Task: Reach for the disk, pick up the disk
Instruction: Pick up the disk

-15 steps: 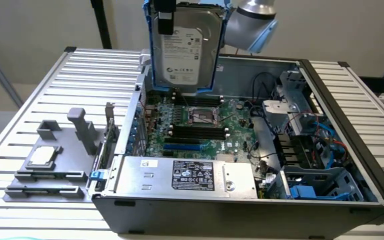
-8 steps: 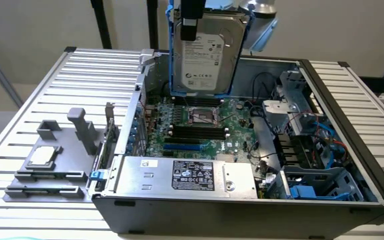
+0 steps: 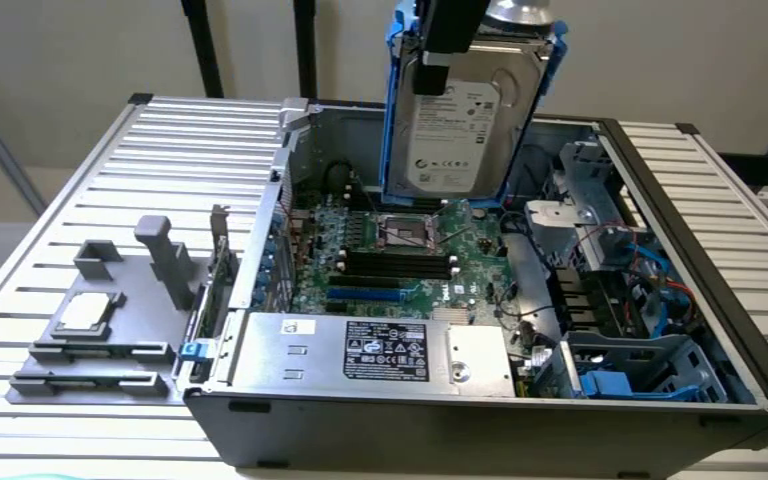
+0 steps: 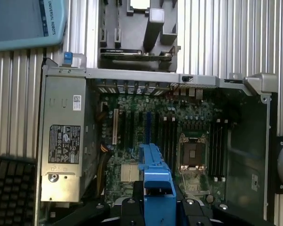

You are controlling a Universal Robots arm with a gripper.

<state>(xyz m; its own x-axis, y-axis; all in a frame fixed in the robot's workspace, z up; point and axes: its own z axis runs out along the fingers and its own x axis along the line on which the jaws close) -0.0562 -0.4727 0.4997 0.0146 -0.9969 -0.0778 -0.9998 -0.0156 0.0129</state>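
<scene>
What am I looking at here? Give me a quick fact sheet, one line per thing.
Setting: open computer case on a ribbed metal table
Gripper: shut on the disk, above the case
Disk: upright in its blue bracket, lifted clear of the motherboard
Silver box: in the case, with a black-and-white sticker
Grey holder: beside the case, carrying a small square chip
</scene>
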